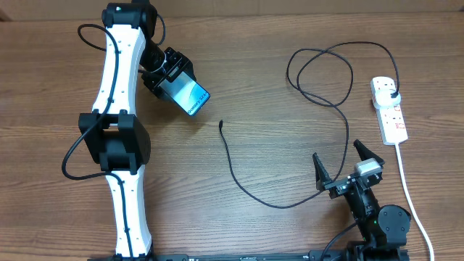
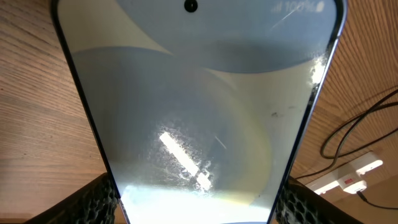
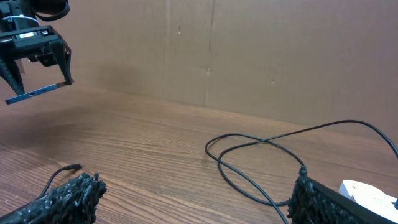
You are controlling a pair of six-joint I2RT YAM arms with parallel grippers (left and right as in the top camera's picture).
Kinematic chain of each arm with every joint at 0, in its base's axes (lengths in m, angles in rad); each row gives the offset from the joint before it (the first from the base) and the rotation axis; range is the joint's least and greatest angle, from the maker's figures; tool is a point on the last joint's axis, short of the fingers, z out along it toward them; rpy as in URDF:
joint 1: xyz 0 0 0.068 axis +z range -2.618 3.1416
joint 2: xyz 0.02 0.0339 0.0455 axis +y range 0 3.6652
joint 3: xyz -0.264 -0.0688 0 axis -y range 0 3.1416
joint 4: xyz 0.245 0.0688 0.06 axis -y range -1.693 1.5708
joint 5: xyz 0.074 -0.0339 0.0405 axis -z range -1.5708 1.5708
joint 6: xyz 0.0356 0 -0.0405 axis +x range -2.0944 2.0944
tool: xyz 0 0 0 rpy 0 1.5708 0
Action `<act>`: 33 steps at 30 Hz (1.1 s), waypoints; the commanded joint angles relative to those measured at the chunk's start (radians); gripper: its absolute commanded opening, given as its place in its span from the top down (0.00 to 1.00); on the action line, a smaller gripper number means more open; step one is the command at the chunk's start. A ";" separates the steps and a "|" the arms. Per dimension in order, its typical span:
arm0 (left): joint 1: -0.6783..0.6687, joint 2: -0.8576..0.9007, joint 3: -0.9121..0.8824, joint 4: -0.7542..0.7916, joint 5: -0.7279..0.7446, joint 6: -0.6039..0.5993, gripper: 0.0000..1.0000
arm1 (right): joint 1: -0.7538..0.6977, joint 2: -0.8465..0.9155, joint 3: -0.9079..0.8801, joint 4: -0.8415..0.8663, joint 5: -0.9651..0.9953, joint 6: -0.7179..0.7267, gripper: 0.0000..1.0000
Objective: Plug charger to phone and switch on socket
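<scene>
Overhead, upper left of frame: who has the phone?

— The left gripper. It pinches the phone by its long edges, light-blue screen up, dark lettering near the lower-right short edge.

— And up close?

— In the left wrist view the screen fills the frame, with black finger pads pressed to both lower edges. The right wrist view shows the handset at upper left, edge-on and tilted, held above the wooden table.

— Where is the charger?

— The charger lies across the centre and right of the overhead frame. Its connector tip rests free on the wood at centre, well apart from the phone. The cable curves down toward lower right, then climbs into loose loops at upper right. Its white plug sits in the power strip at the right edge.

— The switches?

— They are red-marked, but whether on or off cannot be told. The strip's white cord trails down toward the lower right corner.

— The right gripper?

— The right gripper is at lower right with its fingers spread wide and holding nothing. Overhead, the cable runs between them, and whether it touches cannot be told.
</scene>
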 commanded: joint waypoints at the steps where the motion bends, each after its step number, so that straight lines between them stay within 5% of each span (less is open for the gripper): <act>1: -0.009 -0.004 -0.001 -0.003 0.031 0.034 0.72 | 0.005 -0.008 -0.010 0.030 0.007 0.072 0.00; 5: -0.009 -0.004 -0.001 -0.003 0.031 0.041 0.71 | 0.005 -0.008 -0.008 0.059 0.006 0.179 0.00; 16: -0.009 -0.004 -0.001 -0.003 0.027 0.049 0.72 | 0.004 0.031 0.148 -0.090 0.006 0.194 0.00; 33: -0.010 -0.004 -0.001 -0.003 0.031 0.067 0.73 | 0.004 0.416 0.466 -0.224 -0.081 0.194 0.00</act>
